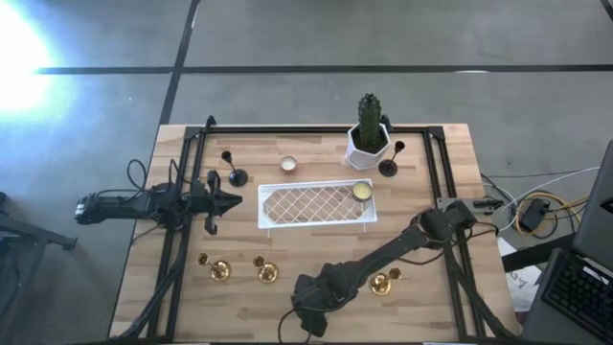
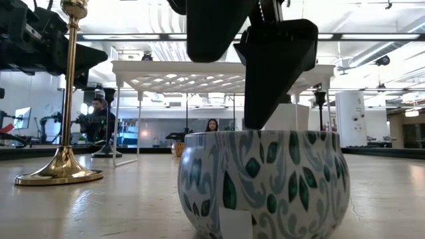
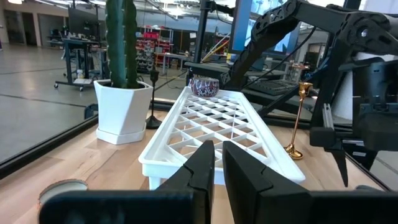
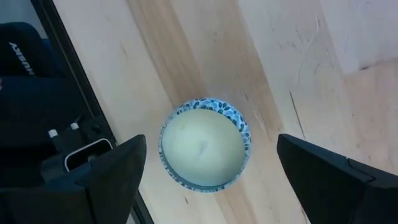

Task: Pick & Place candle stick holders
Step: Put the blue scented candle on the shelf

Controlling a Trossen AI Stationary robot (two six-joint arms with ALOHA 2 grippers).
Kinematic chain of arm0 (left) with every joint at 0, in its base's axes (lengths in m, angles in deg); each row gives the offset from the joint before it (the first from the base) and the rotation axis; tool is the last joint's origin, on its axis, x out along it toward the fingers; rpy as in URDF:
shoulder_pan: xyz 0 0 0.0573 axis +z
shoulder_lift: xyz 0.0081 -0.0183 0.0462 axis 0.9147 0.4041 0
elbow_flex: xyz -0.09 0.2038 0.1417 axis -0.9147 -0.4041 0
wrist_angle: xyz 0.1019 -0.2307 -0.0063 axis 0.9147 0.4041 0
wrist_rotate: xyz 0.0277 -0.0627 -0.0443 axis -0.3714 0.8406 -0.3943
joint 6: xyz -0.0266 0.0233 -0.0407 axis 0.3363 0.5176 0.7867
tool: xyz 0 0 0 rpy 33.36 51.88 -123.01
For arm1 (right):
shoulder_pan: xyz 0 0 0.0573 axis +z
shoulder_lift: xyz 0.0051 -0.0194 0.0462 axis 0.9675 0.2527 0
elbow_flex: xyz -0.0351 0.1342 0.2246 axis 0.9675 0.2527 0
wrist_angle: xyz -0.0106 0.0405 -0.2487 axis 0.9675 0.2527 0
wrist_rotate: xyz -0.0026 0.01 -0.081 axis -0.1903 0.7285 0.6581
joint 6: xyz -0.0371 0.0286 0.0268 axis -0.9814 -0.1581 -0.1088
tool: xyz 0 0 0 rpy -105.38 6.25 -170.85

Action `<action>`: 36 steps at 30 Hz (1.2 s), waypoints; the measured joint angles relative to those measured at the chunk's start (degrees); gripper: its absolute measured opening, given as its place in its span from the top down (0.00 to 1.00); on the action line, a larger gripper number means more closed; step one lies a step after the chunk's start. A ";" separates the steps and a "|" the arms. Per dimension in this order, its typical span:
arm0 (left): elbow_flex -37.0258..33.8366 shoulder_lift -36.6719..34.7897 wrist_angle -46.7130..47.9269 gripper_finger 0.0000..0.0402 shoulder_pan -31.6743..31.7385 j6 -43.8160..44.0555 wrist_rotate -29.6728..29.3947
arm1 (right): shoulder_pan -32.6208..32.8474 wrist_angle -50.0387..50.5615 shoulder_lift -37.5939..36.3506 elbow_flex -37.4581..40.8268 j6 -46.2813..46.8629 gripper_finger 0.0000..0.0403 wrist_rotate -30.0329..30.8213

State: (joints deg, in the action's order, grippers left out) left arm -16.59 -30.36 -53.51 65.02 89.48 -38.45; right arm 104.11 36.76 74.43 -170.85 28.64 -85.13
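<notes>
- Currently reading the right gripper [image 1: 308,305] as released — fingers spread wide, nothing gripped, low in frame near the bottom edge of the table [image 1: 450,316] in the high view.
- Parked directly over a patterned candle cup [image 4: 205,146], not a holder; in the right wrist view the cup sits between the two fingers without touching either.
- Placing the nearest gold candle stick holder [image 1: 265,270] just up and left of that gripper in the high view; a second gold holder [image 1: 383,281] to its right, a bit farther; a third gold holder [image 1: 218,271] farther left.
- Confirmed upright in the low view: gold holder [image 2: 66,99] at frame left, round base flat on the wood, stem vertical — long axis straight up, so a sideways pinch on the stem looks right.
- Two black holders [image 1: 233,174] [image 1: 390,165] standing in the upper half of the high view, one at each end of the white lattice rack [image 1: 316,206], the right one beside the cactus pot [image 1: 369,144].
- Left gripper [image 1: 230,201] at centre left of the high view, pointing at the rack's left end; fingers [image 3: 202,168] close to pinched together, holding nothing.
- Key relation: gold holders all in the bottom row, nearest one closer to the right arm than the left — needs a short shift up-left off the cup first.
- Risk: clipping the cup on the way out.
</notes>
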 joint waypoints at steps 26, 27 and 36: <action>0.00 0.00 0.00 0.91 0.02 0.00 0.02 | 1.20 -3.48 0.02 2.19 2.61 0.11 -0.54; 0.00 0.00 0.00 0.91 0.00 0.00 0.02 | 1.20 -4.20 0.02 2.42 2.95 0.11 -0.82; 0.00 0.00 0.00 0.91 0.02 0.00 0.00 | 1.25 -4.98 0.01 5.19 5.15 0.11 -1.68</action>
State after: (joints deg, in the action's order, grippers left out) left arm -16.59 -30.36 -53.51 65.04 89.48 -38.45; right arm 105.36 31.78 74.44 -165.66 33.79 -86.81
